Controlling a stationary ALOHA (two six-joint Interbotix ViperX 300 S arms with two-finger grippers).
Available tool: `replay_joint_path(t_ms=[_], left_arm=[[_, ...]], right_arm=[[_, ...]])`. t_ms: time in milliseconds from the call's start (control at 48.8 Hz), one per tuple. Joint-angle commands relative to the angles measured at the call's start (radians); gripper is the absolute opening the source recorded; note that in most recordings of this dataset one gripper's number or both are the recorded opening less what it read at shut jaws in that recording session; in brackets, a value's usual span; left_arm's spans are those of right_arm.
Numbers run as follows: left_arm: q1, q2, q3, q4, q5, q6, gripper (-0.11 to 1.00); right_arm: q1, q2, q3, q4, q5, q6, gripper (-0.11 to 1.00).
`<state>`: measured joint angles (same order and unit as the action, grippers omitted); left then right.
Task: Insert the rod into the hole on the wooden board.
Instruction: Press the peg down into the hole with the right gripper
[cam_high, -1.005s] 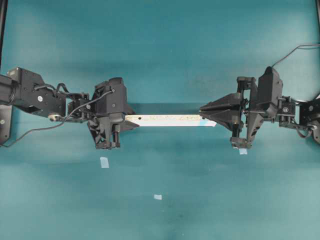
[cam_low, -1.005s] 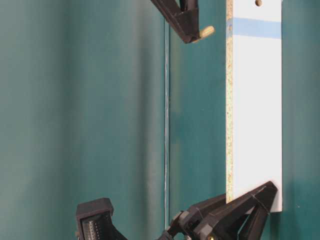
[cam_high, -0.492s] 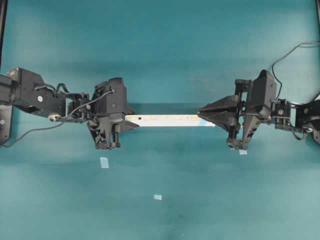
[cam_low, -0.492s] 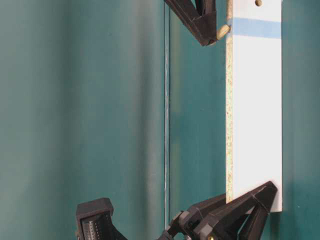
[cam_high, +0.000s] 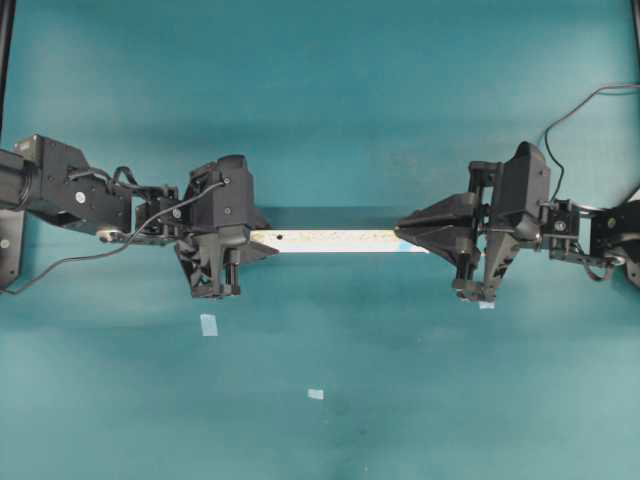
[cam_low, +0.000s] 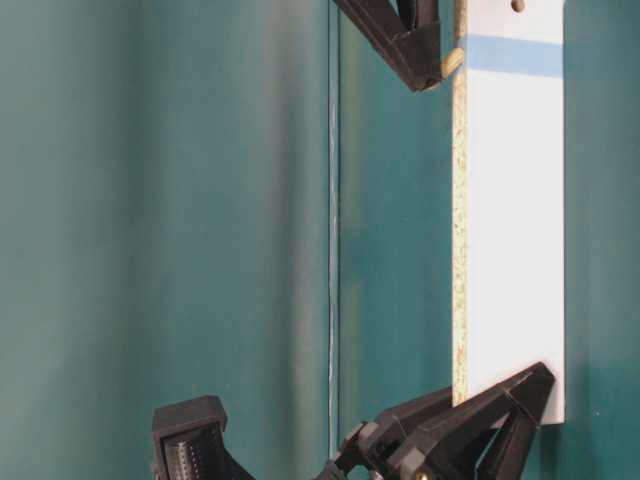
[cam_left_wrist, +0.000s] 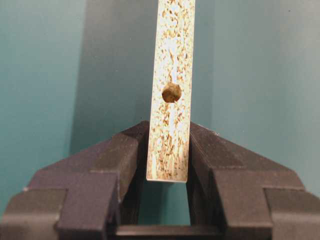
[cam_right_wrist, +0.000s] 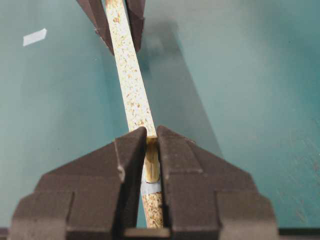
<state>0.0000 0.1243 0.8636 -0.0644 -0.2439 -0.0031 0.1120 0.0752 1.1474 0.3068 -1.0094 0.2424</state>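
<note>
Teal table (cam_high: 330, 120), right pincer (cam_low: 437, 68) pinching rod (cam_low: 452, 62)

Just a plain teal worktop (cam_high: 330, 110) with a couple of pale tape squares stuck on it, one (cam_high: 208, 324) bigger than the other (cam_high: 315, 394).

We reach in from both sides, the right nearly level, the left slanting well down. Our left gripper (cam_high: 262, 243) has its jaws clamped on one end of the wooden board (cam_high: 330, 240), which we hold on edge. Our right gripper (cam_high: 405, 232) comes in from the opposite side, wrist slightly rolled, jaws pinched on the rod (cam_right_wrist: 151, 162), whose tip seems to touch the board's speckled edge.
</note>
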Motion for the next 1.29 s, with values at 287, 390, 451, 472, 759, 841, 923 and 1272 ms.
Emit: replay_joint_path(t_ms=[287,390,451,472,759,841,923,1272], left_arm=[[-0.003,-0.011,-0.018,-0.002,-0.003,-0.005,0.33],[-0.003,-0.011,-0.018,-0.002,-0.003,-0.005,0.33],[-0.003,-0.011,-0.018,-0.002,-0.003,-0.005,0.33],[-0.003,-0.011,-0.018,-0.002,-0.003,-0.005,0.33],[-0.003,-0.011,-0.018,-0.003,-0.003,-0.005,0.33],[-0.003,-0.011,-0.018,-0.002,-0.003,-0.005,0.33],[-0.003,-0.011,-0.017,-0.002,0.002,-0.005,0.33],[-0.003,-0.011,-0.018,-0.003,0.008,-0.005,0.33]], right_arm=[[0.005,-0.052,0.021,0.009,0.038,0.002,0.11],[0.006,-0.067,0.021,0.009,0.097,0.002,0.11],[0.005,-0.075,0.021,0.009,0.123,0.0,0.11],[0.006,-0.077,0.023,0.009,0.129,0.0,0.11],[0.005,-0.101,0.029,0.009,0.15,-0.002,0.11],[0.006,-0.104,0.031,0.009,0.152,-0.002,0.11],[0.006,-0.106,0.029,0.009,0.152,-0.003,0.11],[0.006,-0.106,0.028,0.003,0.158,-0.011,0.11]])
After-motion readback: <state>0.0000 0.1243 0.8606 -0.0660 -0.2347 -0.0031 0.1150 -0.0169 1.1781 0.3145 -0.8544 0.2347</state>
